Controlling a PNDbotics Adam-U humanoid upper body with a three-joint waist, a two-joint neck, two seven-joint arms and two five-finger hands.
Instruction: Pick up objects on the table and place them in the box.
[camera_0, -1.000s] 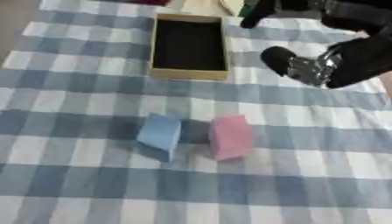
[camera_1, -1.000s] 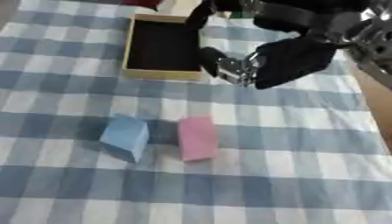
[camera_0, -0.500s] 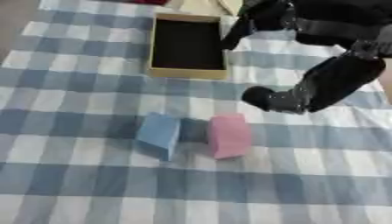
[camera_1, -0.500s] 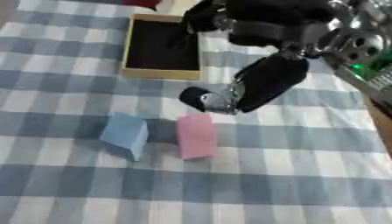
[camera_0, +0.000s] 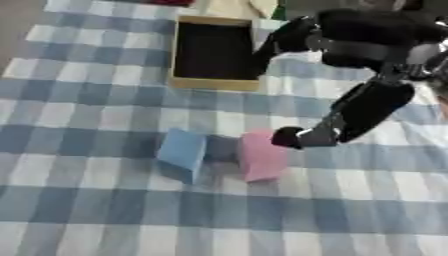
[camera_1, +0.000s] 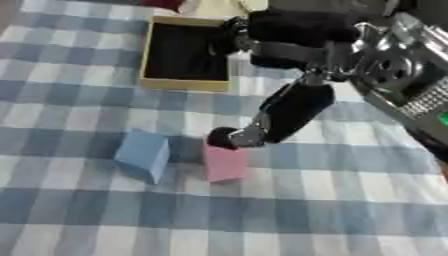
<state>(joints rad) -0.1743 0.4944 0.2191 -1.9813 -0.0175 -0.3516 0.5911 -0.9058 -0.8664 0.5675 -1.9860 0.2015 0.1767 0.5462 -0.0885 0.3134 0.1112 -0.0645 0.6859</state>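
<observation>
Blocks number two on the checked bench (camera_0: 79, 220): one blue block (camera_0: 182, 150) and one pink block (camera_0: 261, 155) side by side, with one dark-lined box (camera_0: 214, 82) farther back. Right hand (camera_0: 297, 137) reaches down from the upper right, still well above the pink block; its fingers do not grip it.

Head's stereo eyes look down – both share the table (camera_0: 79, 210).

- A cloth (camera_0: 79, 210) checked in blue, grey and white covers the table and fills nearly the whole view.
- The cloth lies slightly askew.
- At the far left corner a strip of brownish floor (camera_0: 19, 15) shows.
- Light is soft and even.
</observation>
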